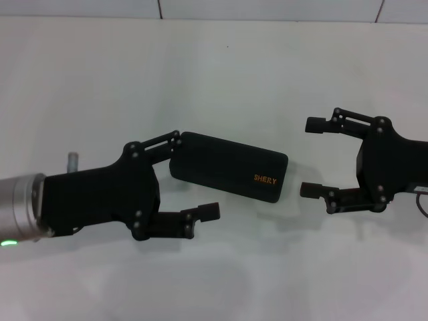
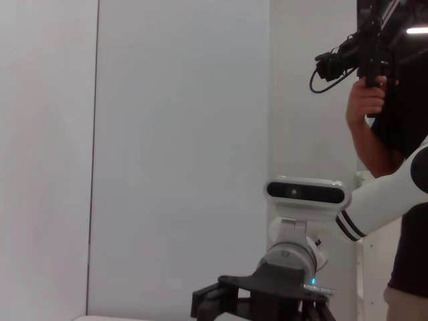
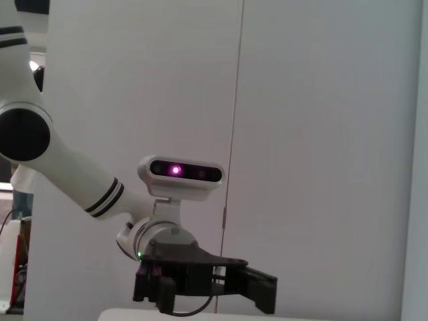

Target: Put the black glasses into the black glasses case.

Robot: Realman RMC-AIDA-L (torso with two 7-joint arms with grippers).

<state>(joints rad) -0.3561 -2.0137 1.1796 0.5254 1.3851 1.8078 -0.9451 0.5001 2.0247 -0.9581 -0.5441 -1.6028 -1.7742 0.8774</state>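
The black glasses case [image 1: 231, 167] lies shut on the white table, slightly slanted, with its orange "SHERY" lettering near its right end. The black glasses are not in view. My left gripper [image 1: 195, 176] is open at the case's left end, its upper finger [image 1: 164, 142] at the case's far left corner and its lower finger [image 1: 200, 212] in front of the case. My right gripper [image 1: 306, 157] is open and empty, just to the right of the case's right end and apart from it.
The white table [image 1: 214, 67] runs to a white wall at the back. In the left wrist view a person [image 2: 381, 114] holding a camera stands behind the right arm [image 2: 374, 207]. The right wrist view shows the left arm [image 3: 73, 180].
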